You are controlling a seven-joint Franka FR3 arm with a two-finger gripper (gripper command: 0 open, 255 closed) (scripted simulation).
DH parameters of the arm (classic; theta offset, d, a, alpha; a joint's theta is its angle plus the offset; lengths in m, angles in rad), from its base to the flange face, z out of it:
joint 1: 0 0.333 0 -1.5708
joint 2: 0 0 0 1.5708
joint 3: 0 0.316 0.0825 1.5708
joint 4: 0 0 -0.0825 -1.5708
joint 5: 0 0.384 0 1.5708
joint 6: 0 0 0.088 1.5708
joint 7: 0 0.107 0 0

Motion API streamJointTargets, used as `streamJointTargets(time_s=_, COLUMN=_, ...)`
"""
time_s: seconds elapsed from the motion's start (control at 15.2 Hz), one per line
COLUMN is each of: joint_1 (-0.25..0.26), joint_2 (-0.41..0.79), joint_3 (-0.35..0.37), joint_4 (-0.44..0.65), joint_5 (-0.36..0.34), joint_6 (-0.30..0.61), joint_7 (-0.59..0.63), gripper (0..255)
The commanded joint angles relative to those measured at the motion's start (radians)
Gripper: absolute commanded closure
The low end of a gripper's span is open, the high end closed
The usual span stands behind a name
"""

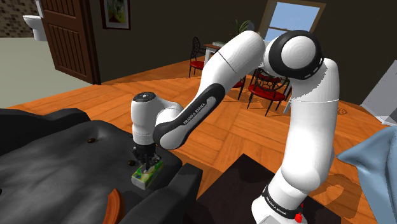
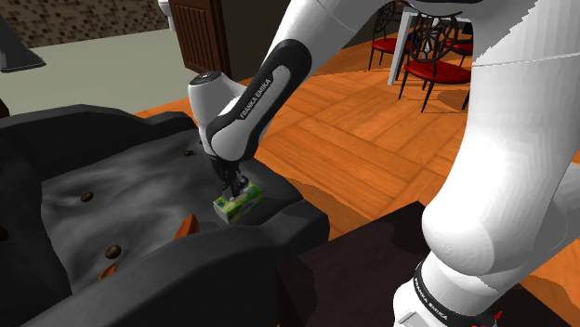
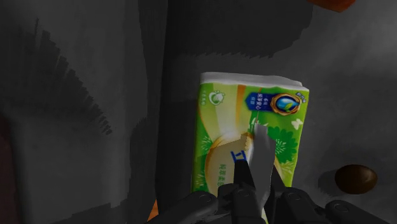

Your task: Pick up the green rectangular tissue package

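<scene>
Re green tissue pkg [image 3: 229,140]: lies on seat of dark sofa [image 1: 57,153], just beside armrest [image 2: 279,223], printed face up. Carries pale tab [image 3: 262,149] poking up from top face. Gripper [image 2: 236,189] straight down on it, fingers almost together, apparently nipping that thin tab, not spanning pkg's width. Cannot tell whether resting on seat or barely off it.

Main risk, prob.: lifting on so slim a hold, w/ tab slipping free or tearing under pkg's weight, then a drop back onto seat. Also poss.: swing or twist under an off-centre pinch, a knock vs. armrest, a tumble into gap by it. Orange thing [image 2: 191,226] near on seat, prob. no obstacle. Calls for slow, straight rise.
</scene>
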Motion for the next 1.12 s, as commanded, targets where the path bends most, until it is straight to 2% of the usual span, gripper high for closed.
streamJointTargets(time_s=0.0, joint_1=0.000, joint_2=0.000, joint_3=0.000, joint_4=0.000, joint_5=0.000, joint_6=0.000, joint_7=0.000, gripper=255)
streamJointTargets(time_s=1.06, joint_1=-0.077, joint_2=-0.171, joint_3=0.099, joint_4=0.017, joint_5=0.182, joint_6=-0.145, joint_7=-0.130, gripper=255)
